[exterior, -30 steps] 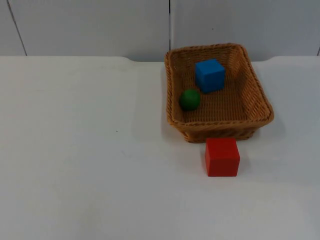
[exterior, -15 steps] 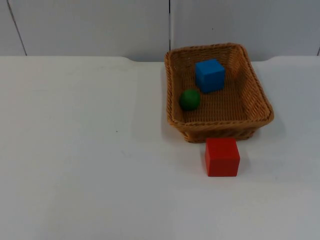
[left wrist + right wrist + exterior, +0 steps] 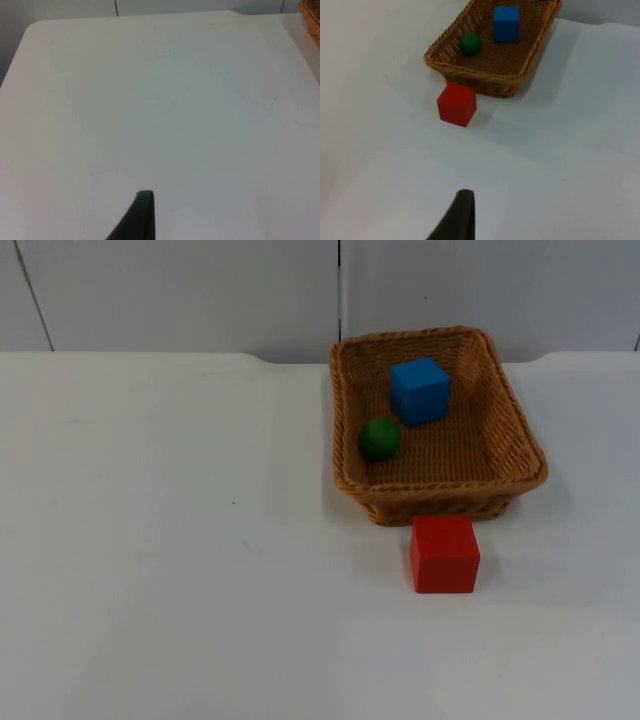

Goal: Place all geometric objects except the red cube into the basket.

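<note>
Sitting inside the wicker basket (image 3: 520, 445) were the blue cube (image 3: 419, 390) and green ball (image 3: 380, 439), red cube (image 3: 444, 554) on the table (image 3: 160, 540) just before its near wall, both grippers' states impossible to tell.

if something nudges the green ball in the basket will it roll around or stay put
The green ball is round, so it would probably roll at a light touch. It lies by the basket's left wall, and the walls should keep it inside. The blue cube, with flat faces, would likely stay put.
</note>
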Robot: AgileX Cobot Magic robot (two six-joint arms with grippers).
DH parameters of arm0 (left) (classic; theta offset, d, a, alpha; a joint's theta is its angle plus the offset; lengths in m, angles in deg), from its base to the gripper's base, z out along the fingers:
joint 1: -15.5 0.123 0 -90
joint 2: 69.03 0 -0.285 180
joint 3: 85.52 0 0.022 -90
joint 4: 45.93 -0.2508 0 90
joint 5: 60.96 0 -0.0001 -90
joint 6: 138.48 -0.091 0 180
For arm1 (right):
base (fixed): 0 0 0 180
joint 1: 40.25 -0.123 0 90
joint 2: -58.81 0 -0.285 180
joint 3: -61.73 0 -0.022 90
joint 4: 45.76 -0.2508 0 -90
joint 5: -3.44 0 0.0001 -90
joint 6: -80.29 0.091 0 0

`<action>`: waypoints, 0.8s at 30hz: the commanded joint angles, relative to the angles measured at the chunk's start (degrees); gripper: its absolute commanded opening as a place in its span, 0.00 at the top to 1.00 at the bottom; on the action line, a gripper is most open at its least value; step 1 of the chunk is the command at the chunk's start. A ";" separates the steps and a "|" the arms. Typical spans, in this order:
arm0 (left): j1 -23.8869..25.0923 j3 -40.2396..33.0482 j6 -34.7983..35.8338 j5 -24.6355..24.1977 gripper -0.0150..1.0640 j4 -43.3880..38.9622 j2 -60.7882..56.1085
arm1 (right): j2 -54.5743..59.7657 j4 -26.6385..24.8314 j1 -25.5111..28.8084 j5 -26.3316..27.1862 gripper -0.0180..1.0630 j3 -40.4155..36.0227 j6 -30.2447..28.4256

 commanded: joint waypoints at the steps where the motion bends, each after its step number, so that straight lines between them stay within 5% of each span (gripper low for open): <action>1: 0.13 -0.19 0.33 -0.08 0.01 -0.27 -0.23 | -0.25 0.30 0.10 0.37 0.13 -0.12 0.04; 7: 0.13 -0.19 0.33 -0.08 0.01 -0.27 -0.23 | -0.25 0.66 0.10 0.37 0.01 -0.12 0.42; 24: 0.13 -0.19 0.33 -0.08 0.01 -0.27 -0.23 | -0.25 0.72 0.10 0.50 0.01 -0.12 0.88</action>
